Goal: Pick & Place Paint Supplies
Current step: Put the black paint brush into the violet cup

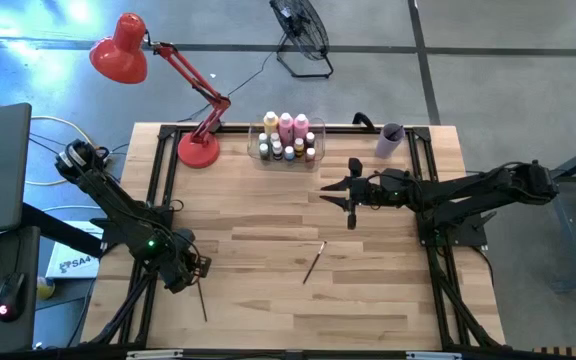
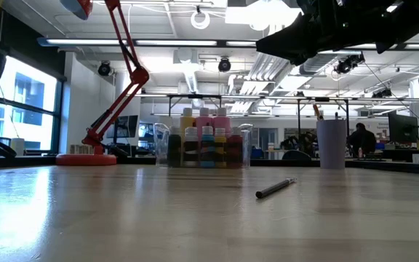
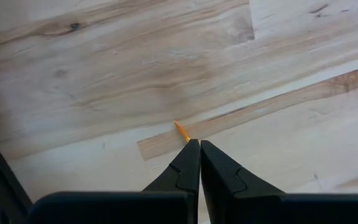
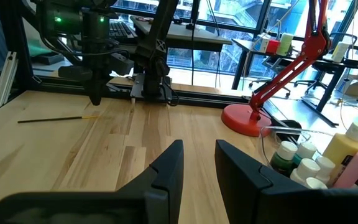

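Note:
My left gripper (image 1: 197, 272) hangs near the table's near left, pointing down, shut on nothing above a thin dark paintbrush (image 1: 201, 300); the brush's orange tip (image 3: 181, 130) pokes out past the fingertips. A second paintbrush (image 1: 313, 262) lies flat on the middle of the table. The paint bottles (image 1: 286, 135), pink, yellow and small white-capped ones, stand in a clear bin (image 1: 253, 150) at the far edge. My right gripper (image 1: 336, 203) hovers open, level, in front of the bin, holding nothing. My left gripper hovers over the paintbrush just behind its orange tip (image 3: 185, 137) with its two shut fingers (image 3: 188, 165), coming from above. The handle (image 4: 55, 118) runs about level toward the table's near edge. It rests on the table.
A lilac cup (image 1: 390, 140) stands at the far right beside the bin. A red desk lamp (image 1: 198, 150) has its base at the far left. Bare wood lies between the two arms around the loose brush.

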You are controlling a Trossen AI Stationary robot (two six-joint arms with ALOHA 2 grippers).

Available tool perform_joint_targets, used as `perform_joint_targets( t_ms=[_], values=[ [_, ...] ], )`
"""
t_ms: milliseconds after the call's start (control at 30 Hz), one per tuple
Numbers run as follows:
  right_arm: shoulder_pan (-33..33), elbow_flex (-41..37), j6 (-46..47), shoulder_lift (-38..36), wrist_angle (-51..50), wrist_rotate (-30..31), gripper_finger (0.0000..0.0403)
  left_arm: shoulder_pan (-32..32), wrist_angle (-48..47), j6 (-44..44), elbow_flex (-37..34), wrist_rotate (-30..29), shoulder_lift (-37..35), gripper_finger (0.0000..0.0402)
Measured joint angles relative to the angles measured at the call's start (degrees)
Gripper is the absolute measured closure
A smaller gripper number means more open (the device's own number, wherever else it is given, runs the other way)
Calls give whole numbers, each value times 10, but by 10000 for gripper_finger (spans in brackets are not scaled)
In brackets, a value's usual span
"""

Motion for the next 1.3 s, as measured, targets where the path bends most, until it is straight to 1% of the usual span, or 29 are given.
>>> perform_joint_targets(
  t_ms=[367, 467, 533, 667, 733, 800, 900, 1067, 1200, 1300],
  values=[
    [0, 0, 0, 0, 0, 0, 319, 0, 30, 0, 0, -2, 0, 391],
    [0, 0, 0, 0, 0, 0, 319, 0, 29, -18, 0, -1, 0, 391],
    [0, 0, 0, 0, -4, 0, 319, 0, 30, -28, 0, 9, 0, 391],
    [0, 0, -1, 0, -14, 0, 319, 0, 33, -35, 0, 55, 0, 391],
    [0, 0, -2, 0, -17, 0, 319, 0, 33, -36, 0, 61, 0, 384],
    [0, 0, -2, 0, -18, 0, 319, 0, 29, -29, 0, 58, 0, 369],
    [0, 0, -3, 0, -30, 0, 319, 0, 6, -15, 0, 37, 1, 341],
    [0, 0, -4, 0, -29, 0, 319, 0, 6, -22, 0, 35, 2, 284],
    [0, 0, -7, 0, -30, 0, 319, 0, 4, -47, 0, 31, 25, 230],
    [0, 0, -12, 0, -30, 0, 319, 0, 7, -51, 0, 30, 50, 204]
  ],
)
